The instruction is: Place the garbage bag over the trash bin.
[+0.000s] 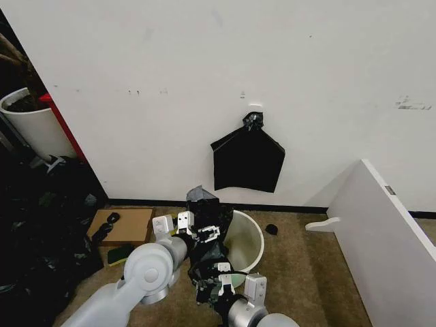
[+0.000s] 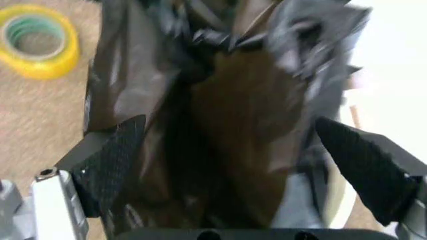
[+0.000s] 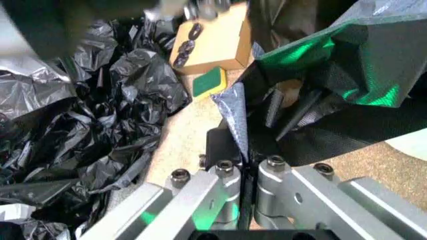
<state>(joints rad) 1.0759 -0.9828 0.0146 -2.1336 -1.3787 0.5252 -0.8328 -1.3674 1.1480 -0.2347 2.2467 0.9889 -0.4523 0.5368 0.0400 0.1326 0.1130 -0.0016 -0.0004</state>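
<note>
The garbage bag (image 1: 204, 248) is a crinkled black sheet held up just left of the trash bin (image 1: 248, 238), a round white bin whose mouth faces me. My right gripper (image 3: 245, 159) is shut on an edge of the garbage bag (image 3: 320, 100); in the head view this right gripper (image 1: 212, 285) is low and close to me. My left gripper (image 2: 237, 165) stands open, fingers (image 2: 110, 160) spread wide, with the garbage bag (image 2: 227, 115) hanging loose between them. In the head view the left gripper (image 1: 197, 228) is at the bag's upper part, beside the bin's rim.
A flat black bag (image 1: 248, 163) hangs on the wall behind. A heap of black bags (image 1: 41, 225) fills the left floor, with a cardboard box (image 1: 126, 225) and green sponge (image 1: 119, 254) nearby. A yellow tape roll (image 2: 40, 42) lies on the carpet. A white panel (image 1: 388, 238) stands right; a plant pot (image 1: 30, 126) far left.
</note>
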